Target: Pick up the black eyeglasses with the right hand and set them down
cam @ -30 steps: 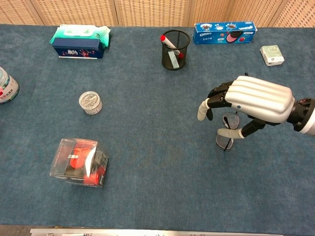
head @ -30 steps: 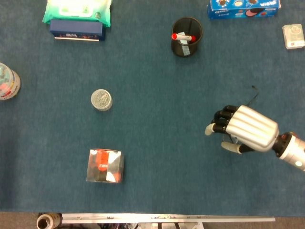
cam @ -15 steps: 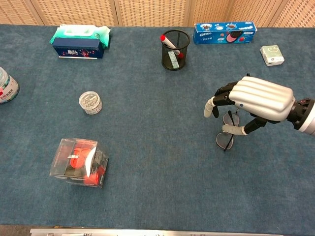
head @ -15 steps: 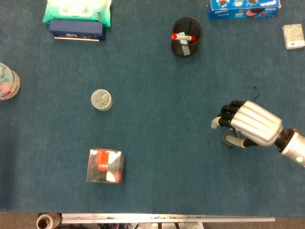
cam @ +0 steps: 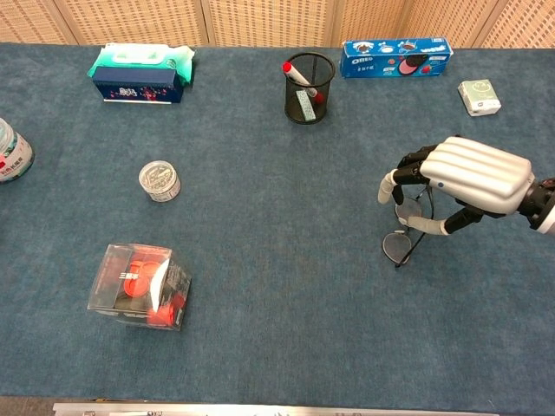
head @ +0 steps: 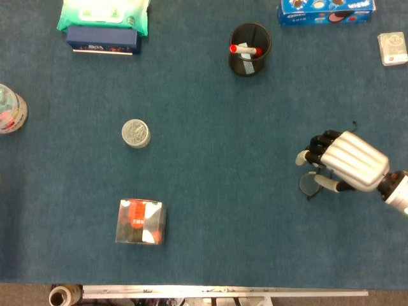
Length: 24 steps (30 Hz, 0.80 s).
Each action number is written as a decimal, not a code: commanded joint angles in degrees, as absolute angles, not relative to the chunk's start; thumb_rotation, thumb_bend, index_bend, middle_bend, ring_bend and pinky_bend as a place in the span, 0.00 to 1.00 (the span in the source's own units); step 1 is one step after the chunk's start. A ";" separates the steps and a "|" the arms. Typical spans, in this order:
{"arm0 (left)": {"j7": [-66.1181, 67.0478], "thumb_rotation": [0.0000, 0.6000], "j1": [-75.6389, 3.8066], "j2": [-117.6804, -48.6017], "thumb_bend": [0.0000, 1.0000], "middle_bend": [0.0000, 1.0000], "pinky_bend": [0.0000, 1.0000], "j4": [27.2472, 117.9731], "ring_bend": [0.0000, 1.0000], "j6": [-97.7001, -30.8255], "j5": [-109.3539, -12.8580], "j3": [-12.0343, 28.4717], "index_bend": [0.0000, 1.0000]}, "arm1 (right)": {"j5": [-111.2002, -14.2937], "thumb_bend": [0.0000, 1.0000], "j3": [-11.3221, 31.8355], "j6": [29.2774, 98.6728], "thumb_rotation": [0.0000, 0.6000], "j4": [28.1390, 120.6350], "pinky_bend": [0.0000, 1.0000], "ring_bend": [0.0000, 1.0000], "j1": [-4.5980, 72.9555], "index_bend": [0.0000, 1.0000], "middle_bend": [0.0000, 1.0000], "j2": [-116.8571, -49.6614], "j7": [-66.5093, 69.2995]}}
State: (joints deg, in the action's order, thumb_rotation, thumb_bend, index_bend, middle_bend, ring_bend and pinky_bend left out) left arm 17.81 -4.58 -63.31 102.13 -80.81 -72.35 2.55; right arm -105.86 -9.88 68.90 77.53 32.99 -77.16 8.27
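Note:
The black eyeglasses (cam: pixel 398 247) (head: pixel 308 185) lie at the right of the blue table, one round lens showing left of my right hand (cam: pixel 473 178) (head: pixel 350 160). That silver hand arches over them, its dark fingers curled down on the far side and the pale thumb under the near side. It does not pinch the frame between them. The glasses look tilted, with the lower lens against the cloth and a thin temple tip (head: pixel 354 123) sticking out behind the hand. The second lens is mostly hidden under the fingers. My left hand is in neither view.
A black mesh pen cup (cam: pixel 310 76) stands at the back centre, with a blue cookie box (cam: pixel 396 57) and a small white box (cam: pixel 479 96) to its right. A small tin (cam: pixel 159 180), a clear red-filled box (cam: pixel 139 286), a wipes pack (cam: pixel 140 72) and a jar (cam: pixel 10 152) occupy the left.
My right hand has slid to the right over the glasses, baring the near lens. The temple tip shifted right with it, while the lens on the cloth barely moved.

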 commanded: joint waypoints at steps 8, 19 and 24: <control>17.48 1.00 -4.47 -63.52 0.27 0.33 0.37 101.80 0.30 -80.54 -71.85 2.32 0.31 | -105.11 0.31 -9.14 69.29 1.00 72.73 0.40 0.35 32.45 0.40 0.50 -79.96 9.58; 16.33 1.00 -3.94 -63.58 0.27 0.33 0.38 101.16 0.30 -80.71 -71.72 2.00 0.31 | -104.21 0.34 -8.55 69.44 1.00 66.68 0.40 0.35 32.02 0.40 0.50 -84.07 11.49; 15.82 1.00 -3.75 -63.56 0.27 0.33 0.38 100.84 0.30 -80.67 -71.76 1.84 0.31 | -103.95 0.35 -8.37 69.48 1.00 64.10 0.40 0.35 32.09 0.40 0.50 -85.88 12.80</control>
